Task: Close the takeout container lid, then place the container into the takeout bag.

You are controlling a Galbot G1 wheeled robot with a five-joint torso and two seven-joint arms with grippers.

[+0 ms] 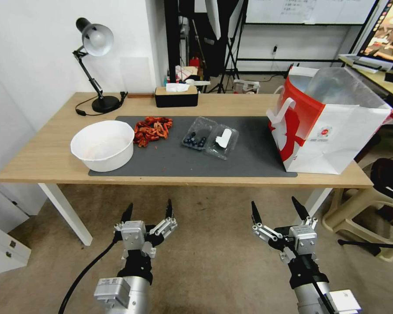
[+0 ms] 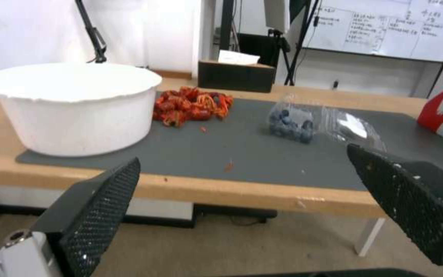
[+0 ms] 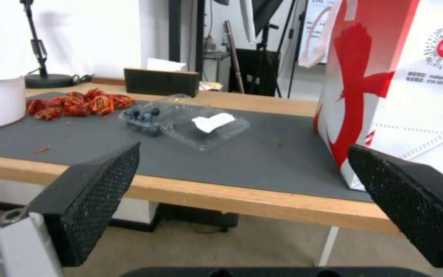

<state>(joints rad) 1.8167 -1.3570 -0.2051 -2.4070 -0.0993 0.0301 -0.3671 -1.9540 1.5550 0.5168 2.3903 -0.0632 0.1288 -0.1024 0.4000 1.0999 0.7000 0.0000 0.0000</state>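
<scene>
- takeout container (image 1: 195,135) sits mid-mat on the grey mat (image 1: 249,161), lid (image 1: 223,140) flung flat open toward the bag side, white label up; berries in the half nearer the crayfish pile (image 1: 152,129). Closing not yet done.
- takeout bag (image 1: 332,126) stands upright at the mat's right end, mouth open, foil lining showing; looks ready to take the box from above.
- left gripper (image 1: 148,210) in front of the table's front edge, off the table, fingers spread wide, holding nothing.
- right gripper (image 1: 278,208) raised, in front of the table, fingers spread, empty.
- white bowl (image 1: 103,144) at the mat's left end, well apart from the container; probably no obstacle.
</scene>
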